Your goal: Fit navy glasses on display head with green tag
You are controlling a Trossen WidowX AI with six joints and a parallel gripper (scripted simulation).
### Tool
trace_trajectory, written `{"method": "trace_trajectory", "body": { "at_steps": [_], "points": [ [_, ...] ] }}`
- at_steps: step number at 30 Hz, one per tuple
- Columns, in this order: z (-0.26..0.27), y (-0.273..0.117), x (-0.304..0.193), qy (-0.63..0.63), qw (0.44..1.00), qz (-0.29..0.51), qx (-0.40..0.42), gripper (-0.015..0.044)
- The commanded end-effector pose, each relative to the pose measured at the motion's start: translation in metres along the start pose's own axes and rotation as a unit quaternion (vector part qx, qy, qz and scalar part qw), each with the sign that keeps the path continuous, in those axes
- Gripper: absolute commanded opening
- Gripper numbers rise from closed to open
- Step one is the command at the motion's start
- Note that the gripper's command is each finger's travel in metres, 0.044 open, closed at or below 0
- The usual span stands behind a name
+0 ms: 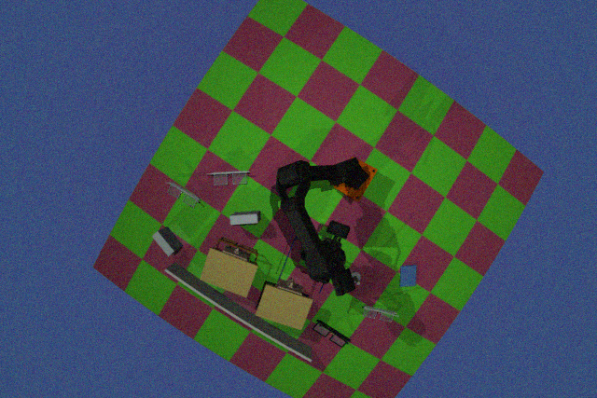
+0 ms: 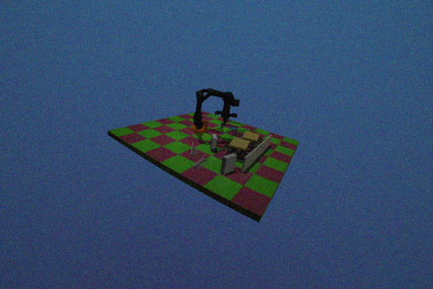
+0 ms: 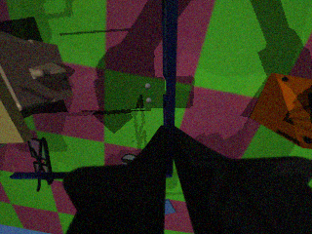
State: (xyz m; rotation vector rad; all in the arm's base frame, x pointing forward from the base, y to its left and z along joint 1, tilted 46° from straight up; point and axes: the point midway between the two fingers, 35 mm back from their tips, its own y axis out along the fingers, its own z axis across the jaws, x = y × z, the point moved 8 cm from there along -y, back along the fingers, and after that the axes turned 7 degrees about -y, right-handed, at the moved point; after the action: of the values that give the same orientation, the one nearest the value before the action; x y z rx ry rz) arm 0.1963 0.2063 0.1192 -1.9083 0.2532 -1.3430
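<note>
From here I can see the tool [image 2: 223,124] [image 3: 167,129] pinching the navy glasses [image 2: 229,126] [image 3: 170,63], holding them above the checkered counter [image 1: 308,75] [image 2: 223,187] [image 3: 244,34]. They're off both heads [image 1: 289,285] [image 1: 236,250], which stand near the long grey board [image 1: 238,312] [image 2: 256,153]. One head already wears brown glasses [image 1: 237,249]. I can't make out the green tag.

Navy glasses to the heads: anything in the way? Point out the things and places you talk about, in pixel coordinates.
Nothing visible between the navy glasses [image 1: 287,257] [image 2: 231,126] [image 3: 170,73], in the pincer [image 2: 224,124] [image 3: 167,129], and the bare head [image 1: 290,285] [image 2: 251,136] [image 3: 36,73]. Green tag isn't discernible, so can't say whether that's the target.
</note>
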Motion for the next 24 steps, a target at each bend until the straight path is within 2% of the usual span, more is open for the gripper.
{"method": "trace_trajectory", "body": {
  "at_steps": [1, 24],
  "points": [
    [0.0, 0.008, 0.015, -0.011, 1.0, 0.015, -0.018, 0.0],
    [-0.004, 0.039, 0.022, -0.018, 1.0, 0.019, -0.015, 0.0]
  ]
}}
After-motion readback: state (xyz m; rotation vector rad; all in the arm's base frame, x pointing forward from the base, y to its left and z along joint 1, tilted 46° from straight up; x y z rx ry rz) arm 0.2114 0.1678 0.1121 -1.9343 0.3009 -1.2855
